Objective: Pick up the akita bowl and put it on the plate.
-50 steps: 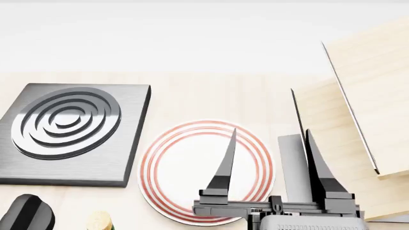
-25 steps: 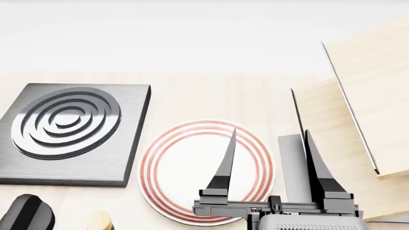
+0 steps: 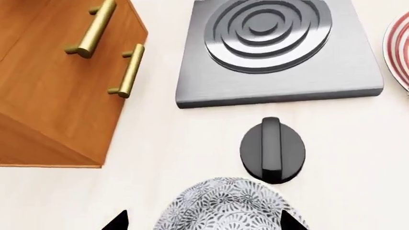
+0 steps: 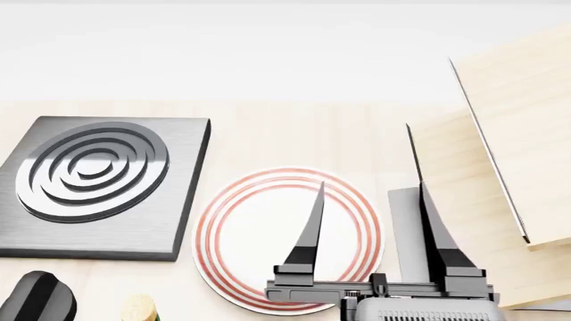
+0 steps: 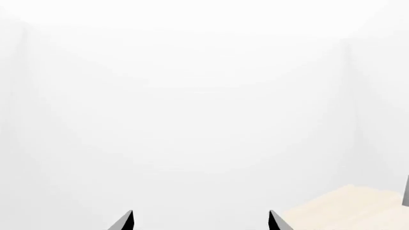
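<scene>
Left wrist view: left tool [image 3: 201,223] spread wide above the akita bowl [image 3: 227,206], beside the knob [image 3: 272,150].

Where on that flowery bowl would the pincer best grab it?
Probably across its rim, coming straight down from above. The bowl is deep and round, sits upright with the opening facing up, and lies below the spread fingers of the left pincer. The knob sits close beside it, so a sideways approach looks cramped.

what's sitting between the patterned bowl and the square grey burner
A round black knob lies between the akita bowl and the burner, shown in the left wrist view.
</scene>
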Available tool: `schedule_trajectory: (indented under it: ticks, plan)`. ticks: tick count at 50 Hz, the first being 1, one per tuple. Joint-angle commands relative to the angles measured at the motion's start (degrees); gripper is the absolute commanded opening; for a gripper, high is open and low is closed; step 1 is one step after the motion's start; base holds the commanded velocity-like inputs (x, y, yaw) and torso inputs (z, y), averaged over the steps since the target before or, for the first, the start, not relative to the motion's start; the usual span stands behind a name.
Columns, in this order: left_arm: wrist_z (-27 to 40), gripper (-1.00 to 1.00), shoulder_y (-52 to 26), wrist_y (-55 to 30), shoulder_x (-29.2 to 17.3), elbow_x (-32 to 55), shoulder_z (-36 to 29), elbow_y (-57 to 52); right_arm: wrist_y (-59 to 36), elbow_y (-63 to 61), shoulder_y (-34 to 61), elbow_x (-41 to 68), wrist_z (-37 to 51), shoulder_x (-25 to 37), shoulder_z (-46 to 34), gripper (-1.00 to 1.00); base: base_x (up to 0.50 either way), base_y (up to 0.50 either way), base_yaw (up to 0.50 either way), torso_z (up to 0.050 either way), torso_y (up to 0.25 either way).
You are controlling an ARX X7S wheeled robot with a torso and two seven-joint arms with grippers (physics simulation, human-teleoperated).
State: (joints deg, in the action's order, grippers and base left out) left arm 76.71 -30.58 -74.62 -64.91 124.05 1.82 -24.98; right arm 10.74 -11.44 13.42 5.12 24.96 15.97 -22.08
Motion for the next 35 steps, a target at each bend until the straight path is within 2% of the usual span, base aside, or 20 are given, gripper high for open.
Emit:
schedule_trajectory:
  ticks: [1,35]
  plan:
    - [-0.58,1.0,2.97,-0.23,-1.4,0.01,-0.44,0.11,0.09,0.34,0.11,0.1,0.13,0.01,-0.37,1.0,0.0,0.0,0.0,0.0,0.0]
    - [-2.88,1.0,16.7,-0.39,-4.09,-1.52,7.68,-1.56,-0.25,0.66,0.56,0.65,0.67,0.33,-0.85,1.0,0.0,0.0,0.0,0.0,0.0]
